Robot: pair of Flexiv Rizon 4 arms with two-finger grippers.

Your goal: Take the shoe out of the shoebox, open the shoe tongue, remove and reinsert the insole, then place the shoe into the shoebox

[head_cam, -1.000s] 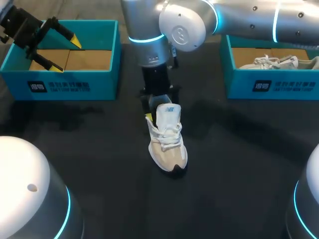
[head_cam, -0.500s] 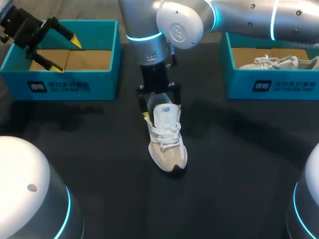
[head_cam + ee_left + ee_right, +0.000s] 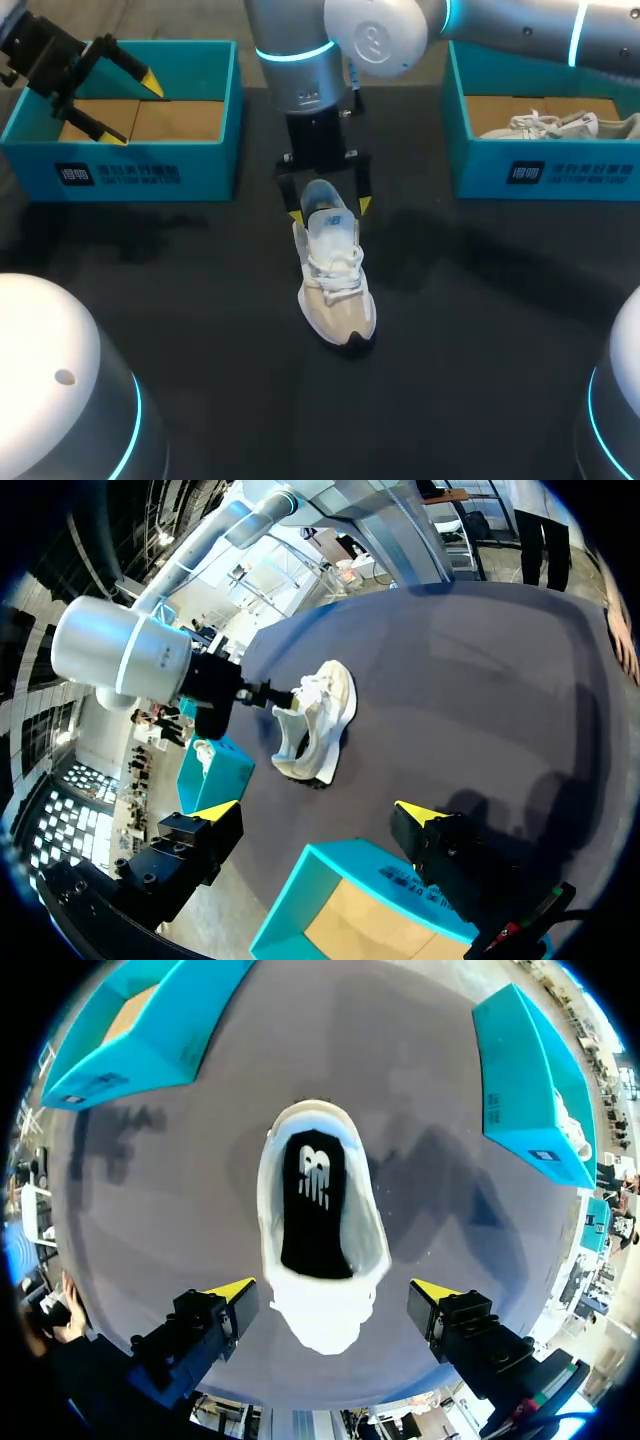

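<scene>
The shoe (image 3: pixel 337 285) is stood on its sole in the middle of the worktop (image 3: pixel 200 300), outside both boxes, with the toe nearest the robot and the heel farthest. It is judged to be set this way so that its mouth is offered to a pincer coming from above. In the right wrist view the mouth is seen wide open, with the black insole (image 3: pixel 313 1205) lying flat inside. Whether the insole is yet to be pulled or already put back cannot be told.

The right pincer (image 3: pixel 330 211) is held just above the tongue with its fingers apart, one at each side of the tongue. Neither finger is seen touching, and nothing is gripped. Farther off, the left pincer (image 3: pixel 134 110) is held apart and unloaded over the left box (image 3: pixel 120 165), probably parked clear of the work. A second shoe (image 3: pixel 545 125) is seen in the right box (image 3: pixel 540 170).
</scene>
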